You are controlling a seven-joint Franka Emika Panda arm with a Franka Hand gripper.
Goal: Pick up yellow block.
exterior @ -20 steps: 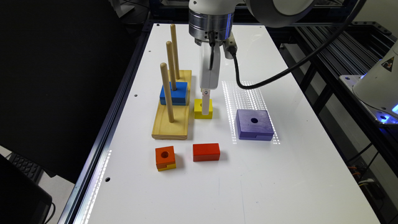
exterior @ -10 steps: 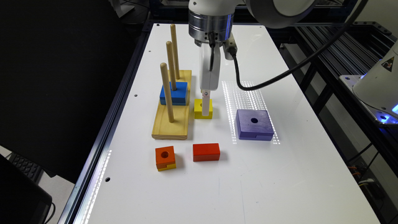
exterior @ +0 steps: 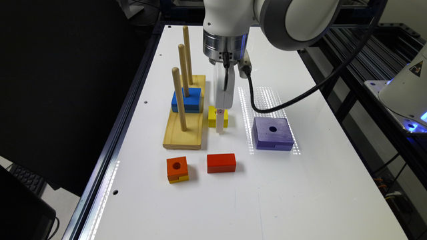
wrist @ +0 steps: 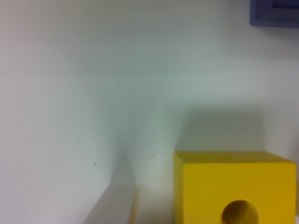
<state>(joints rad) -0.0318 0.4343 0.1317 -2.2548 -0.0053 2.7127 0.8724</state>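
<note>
Down low, pincer [exterior: 220, 125] brackets yellow block [exterior: 213, 117]; its spread is unclear.

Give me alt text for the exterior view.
A white robot gripper reaches down at a small yellow block on a white table, beside a wooden peg stand holding a blue block. Purple, red and orange blocks lie nearby.

The robot arm [exterior: 267, 16] is big, round and white, with a grey ring at one joint. Below is a shiny silver band [exterior: 224, 46]. A thick black cable [exterior: 300, 95] loops from it. The gripper [exterior: 220, 125] is white and long.
</note>
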